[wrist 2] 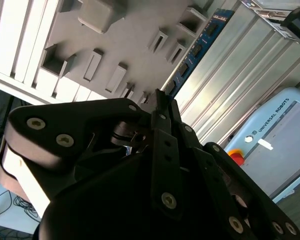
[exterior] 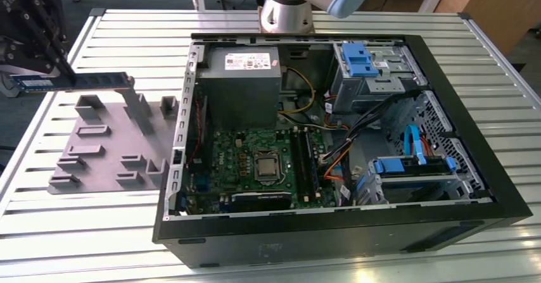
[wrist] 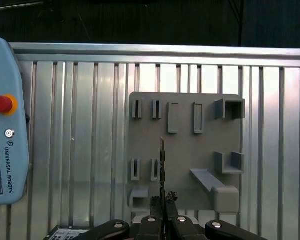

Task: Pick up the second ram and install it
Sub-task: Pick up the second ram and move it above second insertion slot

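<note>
Ram (exterior: 95, 80) hangs level above the grey tray (exterior: 93, 150), pinched in the claw (exterior: 59, 74), beside the open case (exterior: 338, 223).

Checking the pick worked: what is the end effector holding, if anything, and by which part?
The end effector holds the second ram, pinched near its middle; the rest juts out over the grey tray.

The second ram (exterior: 85, 80) sits between my fingers (wrist: 180, 222), above the tray (exterior: 101, 150). The tray lies on the counter (exterior: 85, 232), just beside the computer case (exterior: 338, 232), on the exterior view's left. The motherboard (exterior: 245, 150) lies inside the case.
</note>
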Available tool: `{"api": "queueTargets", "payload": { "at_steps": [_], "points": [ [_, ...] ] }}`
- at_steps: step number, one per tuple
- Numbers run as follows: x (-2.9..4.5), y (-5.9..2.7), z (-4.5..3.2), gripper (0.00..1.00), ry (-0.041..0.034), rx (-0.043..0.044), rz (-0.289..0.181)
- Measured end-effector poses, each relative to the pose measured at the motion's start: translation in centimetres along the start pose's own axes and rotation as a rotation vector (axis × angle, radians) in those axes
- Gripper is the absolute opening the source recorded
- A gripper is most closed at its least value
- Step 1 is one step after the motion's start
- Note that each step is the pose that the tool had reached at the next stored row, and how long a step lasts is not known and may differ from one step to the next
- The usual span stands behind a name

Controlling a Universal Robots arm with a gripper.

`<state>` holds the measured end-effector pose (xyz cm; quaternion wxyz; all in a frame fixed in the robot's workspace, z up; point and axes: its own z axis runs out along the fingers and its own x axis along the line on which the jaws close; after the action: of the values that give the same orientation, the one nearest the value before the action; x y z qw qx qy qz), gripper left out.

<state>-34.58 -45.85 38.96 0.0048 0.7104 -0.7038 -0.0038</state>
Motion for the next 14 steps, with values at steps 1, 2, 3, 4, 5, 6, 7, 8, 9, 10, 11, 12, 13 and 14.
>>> {"api": "queueTargets", "payload": {
  "at_steps": [1, 2, 3, 4, 5, 6, 7, 8, 9, 10, 11, 12, 13, 14],
  "points": [
    [0.00, -0.06, 0.00, 0.14, 0.0000, -0.0001, 0.000],
    [0.00, -0.12, 0.00, 0.14, 0.0000, -0.0001, 0.000],
    [0.00, -0.19, 0.00, 0.14, 0.0000, 0.0000, 0.000],
    [0.00, -0.26, 0.00, 0.14, 0.0000, -0.0001, 0.000],
    [0.00, -0.32, 0.00, 0.14, 0.0000, 0.0000, 0.000],
    [0.00, -0.39, 0.00, 0.14, 0.0000, 0.0000, 0.000],
    [0.00, -0.48, 0.00, 0.14, 0.0000, 0.0000, 0.000],
    [0.01, -0.54, 0.00, 0.14, 0.0000, 0.0000, 0.000],
    [0.01, -0.61, 0.00, 0.14, 0.0000, 0.0000, 0.000],
    [0.01, -0.68, -0.01, 0.14, 0.0000, -0.0001, 0.000],
    [0.01, -0.76, -0.01, 0.14, 0.0000, 0.0000, 0.000],
    [0.01, -0.83, -0.01, 0.14, 0.0001, -0.0001, 0.000],
    [0.01, -0.91, -0.01, 0.14, 0.0000, 0.0000, 0.000],
    [0.01, -0.99, -0.01, 0.14, 0.0000, 0.0000, 0.000]
  ]
}}
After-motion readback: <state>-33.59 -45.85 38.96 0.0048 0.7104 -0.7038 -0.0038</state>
